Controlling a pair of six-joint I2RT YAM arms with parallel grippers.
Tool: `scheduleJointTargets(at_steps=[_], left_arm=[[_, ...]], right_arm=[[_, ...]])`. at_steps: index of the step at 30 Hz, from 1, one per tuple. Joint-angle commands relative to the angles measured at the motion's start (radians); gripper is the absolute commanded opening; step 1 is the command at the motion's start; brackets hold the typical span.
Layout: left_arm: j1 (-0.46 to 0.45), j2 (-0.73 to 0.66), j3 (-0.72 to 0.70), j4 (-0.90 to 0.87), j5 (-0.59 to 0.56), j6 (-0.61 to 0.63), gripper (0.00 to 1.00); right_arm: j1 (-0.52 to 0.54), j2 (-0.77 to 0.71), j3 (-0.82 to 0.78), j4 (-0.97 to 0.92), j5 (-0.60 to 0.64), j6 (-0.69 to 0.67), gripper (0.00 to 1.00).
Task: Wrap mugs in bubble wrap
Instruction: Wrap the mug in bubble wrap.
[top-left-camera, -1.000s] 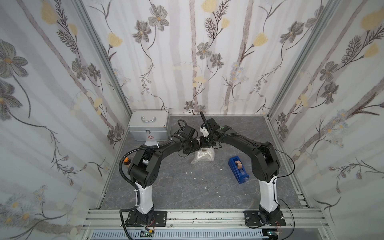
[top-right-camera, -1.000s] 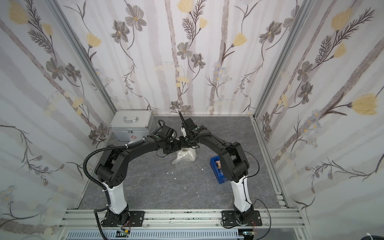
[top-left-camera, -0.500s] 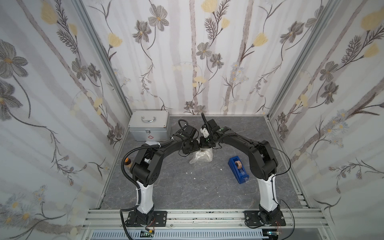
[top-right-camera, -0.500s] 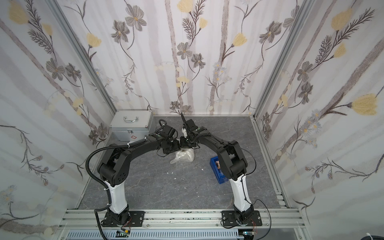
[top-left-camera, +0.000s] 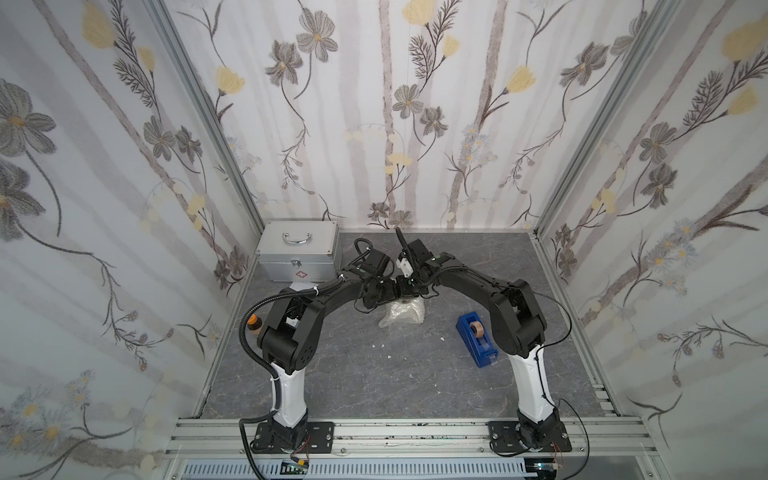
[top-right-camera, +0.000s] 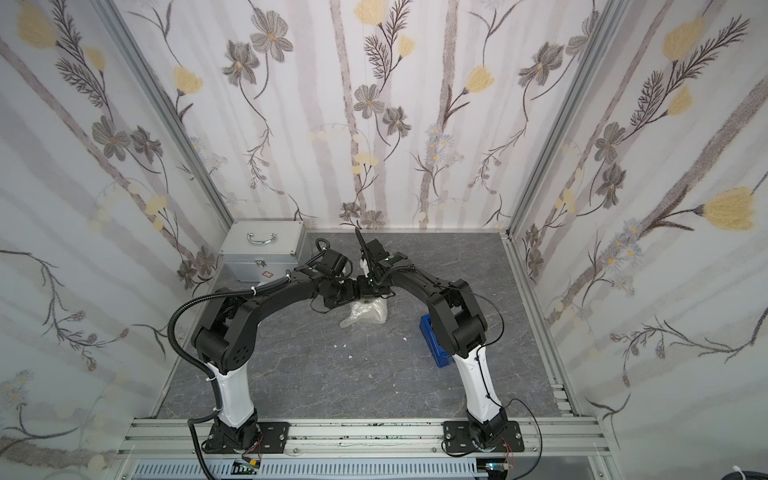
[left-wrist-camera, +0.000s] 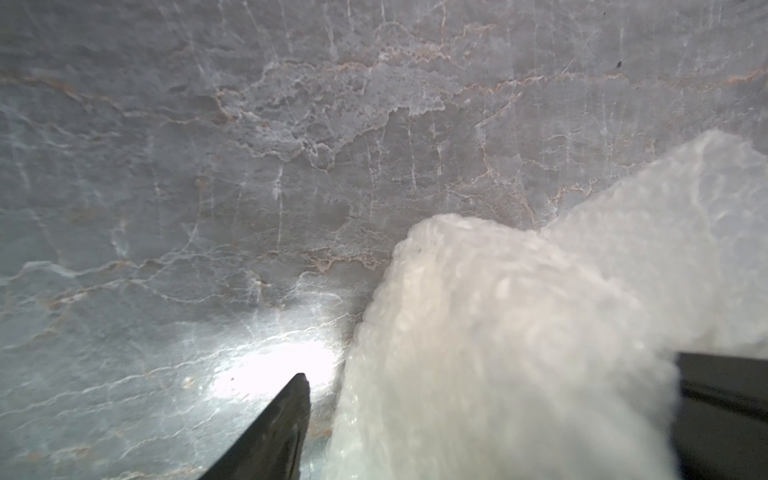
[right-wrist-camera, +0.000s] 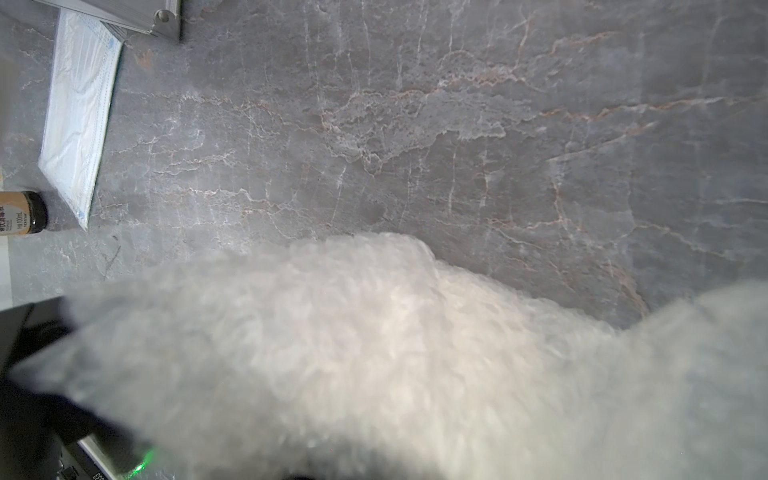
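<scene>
The bubble wrap (top-left-camera: 402, 312) lies as a bunched whitish bundle in the middle of the grey floor, seen in both top views (top-right-camera: 365, 312). No mug shows; it is hidden. Both arms meet right above the bundle. My left gripper (left-wrist-camera: 494, 415) is open astride the bubble wrap (left-wrist-camera: 519, 332): one black finger (left-wrist-camera: 274, 432) stands a little clear of it, the other finger (left-wrist-camera: 723, 415) is against its far side. The right gripper (top-left-camera: 411, 287) is shut on the bubble wrap (right-wrist-camera: 374, 353), which rises up to the camera and hides the fingers.
A silver metal case (top-left-camera: 297, 253) stands at the back left. A blue tape dispenser (top-left-camera: 477, 338) lies right of the bundle, by the right arm. A small brown bottle (right-wrist-camera: 20, 214) and a white flat packet (right-wrist-camera: 79, 116) sit near the case. White scraps (top-left-camera: 388, 356) dot the floor.
The right arm's elbow has swung slightly to the left. The bundle and both grippers stay almost where they were.
</scene>
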Motion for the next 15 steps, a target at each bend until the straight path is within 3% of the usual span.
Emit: scheduleJointTargets(at_steps=[1, 15], left_arm=[[-0.008, 0.052, 0.013, -0.005, 0.027, -0.003, 0.67], [-0.018, 0.07, 0.084, -0.12, -0.044, 0.046, 0.66]], right_arm=[[0.015, -0.029, -0.016, 0.052, -0.06, 0.048, 0.14], [-0.036, -0.224, -0.159, 0.214, -0.123, 0.118, 0.21]])
